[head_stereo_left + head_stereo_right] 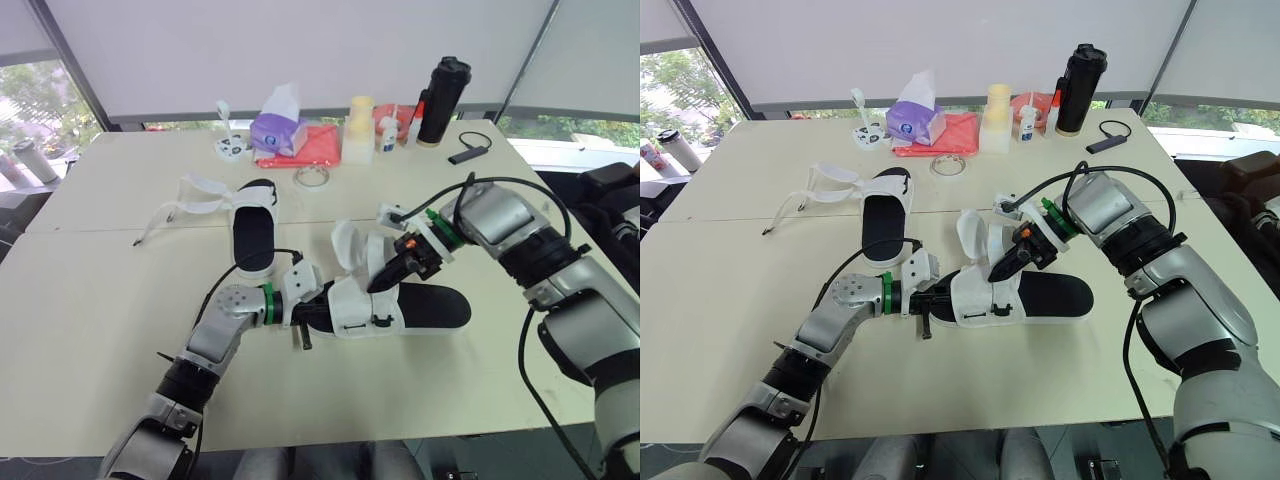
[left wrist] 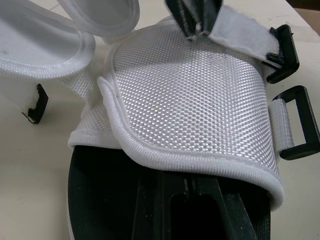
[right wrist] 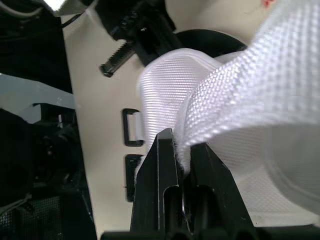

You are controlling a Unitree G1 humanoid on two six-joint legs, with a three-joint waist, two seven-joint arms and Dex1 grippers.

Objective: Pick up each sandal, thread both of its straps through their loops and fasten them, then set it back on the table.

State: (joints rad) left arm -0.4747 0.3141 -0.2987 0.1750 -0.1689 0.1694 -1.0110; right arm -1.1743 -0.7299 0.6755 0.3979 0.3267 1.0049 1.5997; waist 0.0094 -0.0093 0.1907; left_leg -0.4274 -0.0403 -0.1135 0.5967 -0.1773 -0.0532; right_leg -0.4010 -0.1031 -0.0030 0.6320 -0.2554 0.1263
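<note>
The right pincer (image 1: 386, 278) pinches the white strap (image 3: 250, 85) of the sandal (image 1: 435, 305) directly below it; the left pincer (image 1: 312, 312) is tucked, shut, under its upper.

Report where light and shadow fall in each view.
Eye views: daylight through the windows behind; soft shadow beneath the near sandal. Left wrist view: its white upper evenly lit. Right wrist view: strap bright, fingers dark.

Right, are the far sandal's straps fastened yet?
No, the far sandal lies on the table with its straps splayed loose beside it.
</note>
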